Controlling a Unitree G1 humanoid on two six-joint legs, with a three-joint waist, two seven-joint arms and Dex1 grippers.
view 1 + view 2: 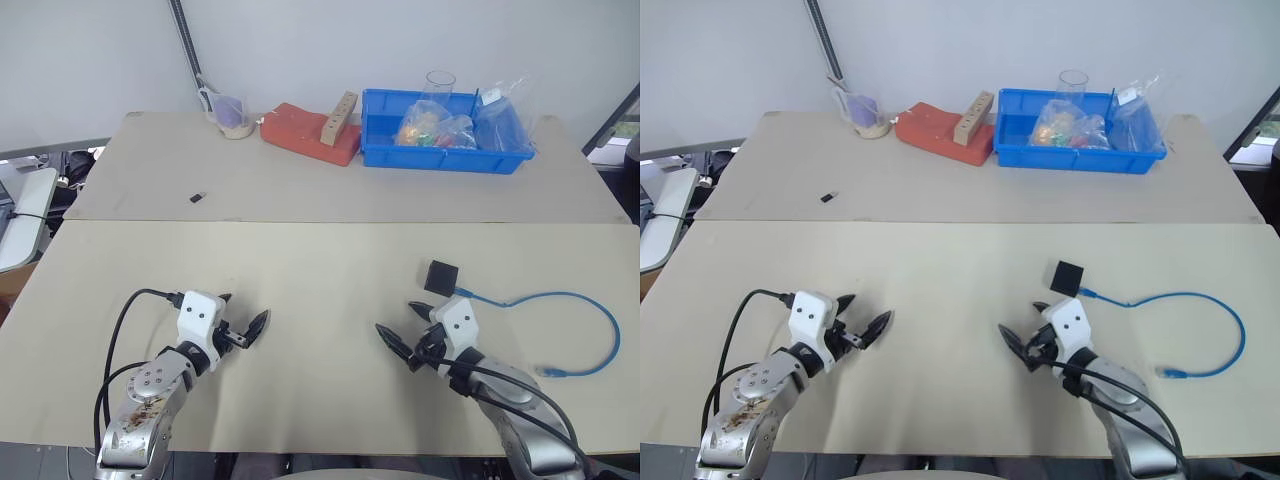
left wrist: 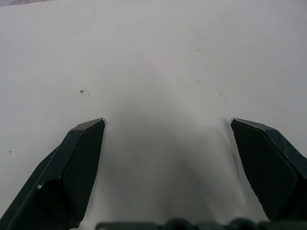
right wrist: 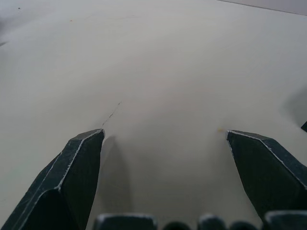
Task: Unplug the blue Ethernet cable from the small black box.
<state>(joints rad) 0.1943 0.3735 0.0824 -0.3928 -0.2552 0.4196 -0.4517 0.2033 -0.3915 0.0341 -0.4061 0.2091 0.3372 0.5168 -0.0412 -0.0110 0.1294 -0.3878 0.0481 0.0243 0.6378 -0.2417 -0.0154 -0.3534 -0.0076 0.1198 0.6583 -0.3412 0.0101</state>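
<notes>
The small black box [image 1: 441,276] sits on the near table, right of centre. Running from its right side, the blue Ethernet cable [image 1: 590,304] loops out to the right and curls back to a free plug end [image 1: 545,371]. Whether the near plug is seated in the box is too small to tell. My right gripper [image 1: 395,316] is open just in front and to the left of the box, touching neither it nor the cable. Over bare tabletop at the near left, my left gripper [image 1: 249,305] is open too. Both wrist views show spread black fingers [image 2: 79,163] [image 3: 76,167] with nothing between them.
At the back of the far table stand a blue bin [image 1: 380,150] with bags and a glass, a red pad [image 1: 300,135] with a wooden block [image 1: 338,118] on it, and a cup [image 1: 232,113]. A tiny black chip [image 1: 198,197] lies at mid left.
</notes>
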